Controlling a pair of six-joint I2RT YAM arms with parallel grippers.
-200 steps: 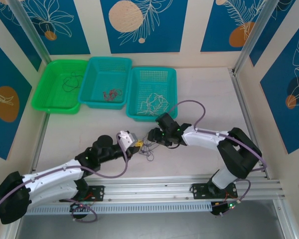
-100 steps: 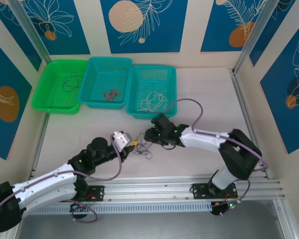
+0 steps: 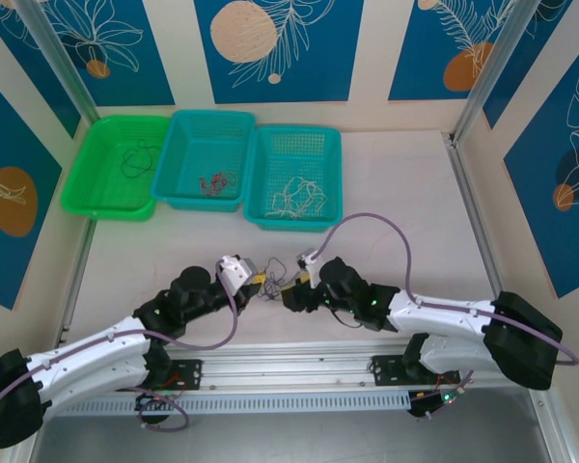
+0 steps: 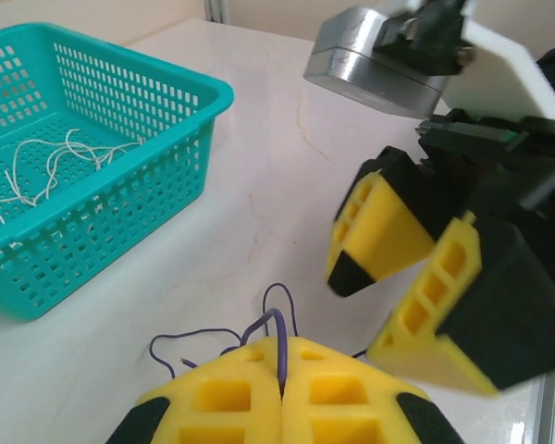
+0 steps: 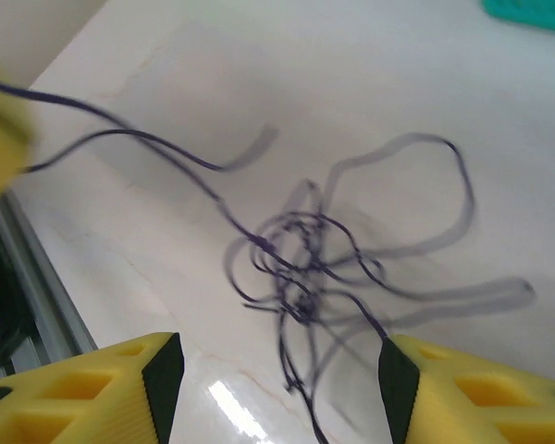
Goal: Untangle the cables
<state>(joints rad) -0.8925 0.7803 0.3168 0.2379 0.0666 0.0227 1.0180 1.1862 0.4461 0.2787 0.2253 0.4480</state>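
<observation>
With my left hand (image 4: pixel 280 375) clamped on a strand of the purple cables (image 5: pixel 294 294) snarled on the table (image 4: pixel 259 166), I should close my spread right hand (image 5: pixel 279 370) on one separate loop, not the knot.

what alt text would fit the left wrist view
Yellow fingers of the left gripper pinch a purple cable over a pale table; the right gripper hovers open just beyond, and a teal basket holding white cables sits at left.
</observation>
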